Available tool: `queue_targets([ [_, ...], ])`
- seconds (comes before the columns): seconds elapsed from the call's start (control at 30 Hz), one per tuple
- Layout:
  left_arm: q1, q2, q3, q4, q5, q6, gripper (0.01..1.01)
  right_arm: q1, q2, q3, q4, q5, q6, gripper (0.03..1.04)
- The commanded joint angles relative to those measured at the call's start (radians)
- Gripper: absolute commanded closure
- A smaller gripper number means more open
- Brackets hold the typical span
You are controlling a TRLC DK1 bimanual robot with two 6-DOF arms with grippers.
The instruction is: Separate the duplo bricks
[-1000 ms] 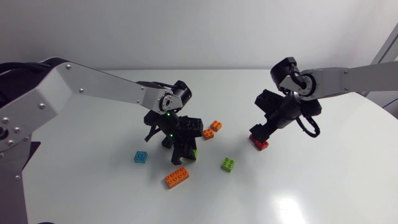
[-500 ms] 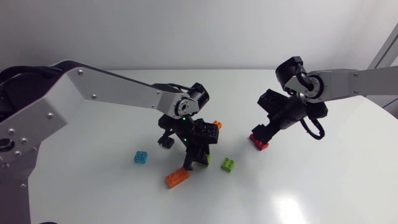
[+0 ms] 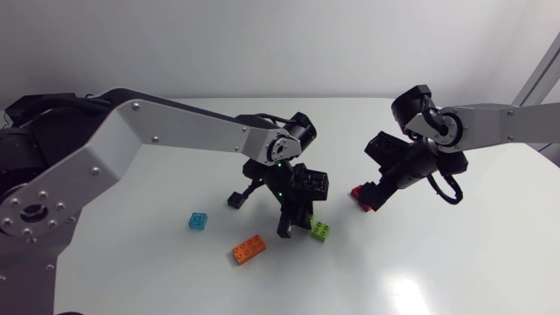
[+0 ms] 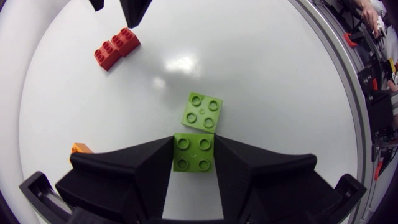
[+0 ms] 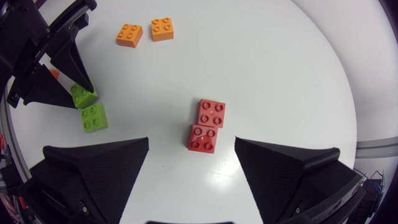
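Green brick (image 4: 194, 152), square, four round studs, glossy hard plastic: clamped between the fingers of left gripper (image 4: 194, 140). A second green brick (image 4: 203, 112) lies tilted just ahead, touching its edge. Red pair (image 5: 208, 126), same moulding, sits on smooth white table (image 4: 280, 93) below right gripper (image 5: 191, 142), fingers wide apart. Handling advice: squeeze squarely on the flat side walls and draw the held brick clear without dragging its neighbour; slick plastic probably slips.
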Motion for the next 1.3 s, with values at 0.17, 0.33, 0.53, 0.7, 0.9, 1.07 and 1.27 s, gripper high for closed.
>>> queue_targets([
  [0.17,-0.005,0.035,0.023,-0.043,0.005,-0.009,0.572,-0.001,-0.025,-0.035,0.013,-0.006,-0.02,0.07],
  [0.33,-0.008,0.035,0.021,-0.042,0.006,-0.018,0.569,0.004,-0.041,-0.046,0.013,-0.006,-0.02,0.07],
  [0.53,-0.017,0.027,0.014,-0.042,0.011,-0.027,0.436,0.013,-0.054,-0.052,0.007,-0.004,-0.014,0.07],
  [0.7,0.003,-0.025,-0.025,-0.042,0.009,-0.043,0.221,0.018,-0.067,-0.056,0.006,-0.006,-0.01,0.07],
  [0.9,0.082,-0.186,-0.125,-0.043,0.005,-0.129,0.213,0.022,-0.073,-0.05,0.002,-0.006,-0.004,0.07],
  [1.07,0.118,-0.305,-0.264,-0.043,-0.046,-0.175,0.213,0.039,-0.067,-0.058,0.016,-0.006,0.011,0.07],
  [1.27,0.157,-0.424,-0.402,-0.022,-0.061,-0.195,0.213,0.056,-0.082,-0.072,0.015,-0.006,0.031,0.07],
])
